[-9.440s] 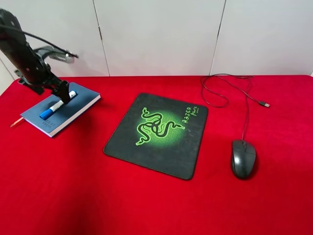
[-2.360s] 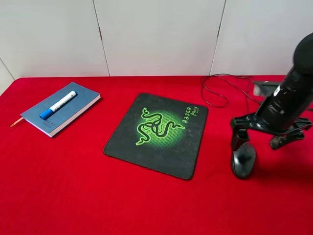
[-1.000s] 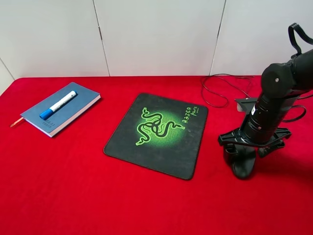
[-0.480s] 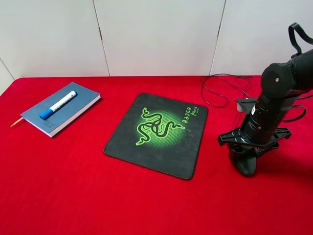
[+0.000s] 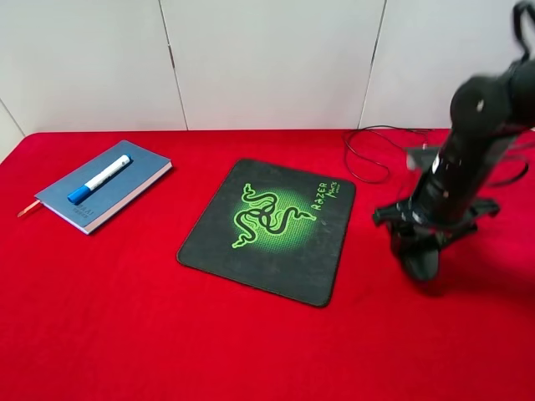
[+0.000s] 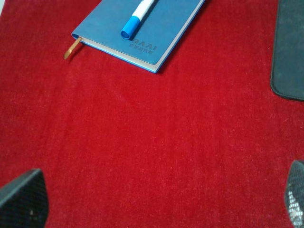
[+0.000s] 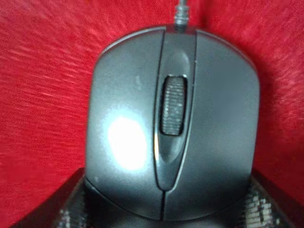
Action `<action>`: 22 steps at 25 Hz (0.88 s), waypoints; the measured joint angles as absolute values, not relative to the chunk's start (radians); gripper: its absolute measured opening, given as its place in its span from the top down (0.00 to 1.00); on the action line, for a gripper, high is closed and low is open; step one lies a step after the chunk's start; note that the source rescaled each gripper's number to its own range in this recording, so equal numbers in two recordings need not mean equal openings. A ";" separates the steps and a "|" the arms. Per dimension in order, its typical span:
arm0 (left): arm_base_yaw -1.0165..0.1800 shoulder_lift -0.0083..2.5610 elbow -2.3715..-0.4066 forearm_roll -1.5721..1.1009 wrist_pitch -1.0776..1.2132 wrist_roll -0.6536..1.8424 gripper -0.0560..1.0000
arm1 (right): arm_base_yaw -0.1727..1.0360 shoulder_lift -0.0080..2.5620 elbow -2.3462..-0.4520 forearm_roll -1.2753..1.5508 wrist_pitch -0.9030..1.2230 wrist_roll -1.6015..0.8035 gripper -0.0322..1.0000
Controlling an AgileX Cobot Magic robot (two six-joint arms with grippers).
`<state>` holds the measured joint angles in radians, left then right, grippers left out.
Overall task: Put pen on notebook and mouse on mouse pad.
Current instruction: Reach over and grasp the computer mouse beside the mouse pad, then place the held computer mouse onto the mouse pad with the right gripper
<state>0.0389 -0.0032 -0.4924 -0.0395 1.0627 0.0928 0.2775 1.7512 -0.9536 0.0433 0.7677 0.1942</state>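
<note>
The white pen [image 5: 99, 179] with its blue cap lies on the slate-blue notebook [image 5: 127, 189] at the far left; both also show in the left wrist view as pen [image 6: 138, 15] and notebook [image 6: 159, 35]. The black mouse [image 5: 422, 262] hangs just above the red cloth, right of the mouse pad [image 5: 272, 230], with my right gripper [image 5: 420, 244] shut on its sides. In the right wrist view the mouse [image 7: 173, 123] fills the frame between the fingers [image 7: 57, 211]. My left gripper [image 6: 156, 199] stands open over bare cloth.
The mouse's thin black cable [image 5: 376, 154] loops across the cloth at the back right, behind the right arm. A corner of the mouse pad [image 6: 289, 52] shows in the left wrist view. An orange ribbon [image 5: 29, 207] sticks out of the notebook. A white wall runs behind the table.
The left arm left the pen on the notebook and withdrew. My right gripper came down over the mouse, shut on it, and has now raised it slightly off the cloth.
</note>
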 joint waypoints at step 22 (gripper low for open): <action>0.039 -0.003 -0.492 -0.040 1.063 0.093 0.00 | 0.517 1.759 -1.323 0.089 0.997 0.311 0.97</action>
<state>0.0389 -0.0032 -0.4924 -0.0395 1.0627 0.0928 0.5167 1.7589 -1.3233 0.0888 0.9970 0.3107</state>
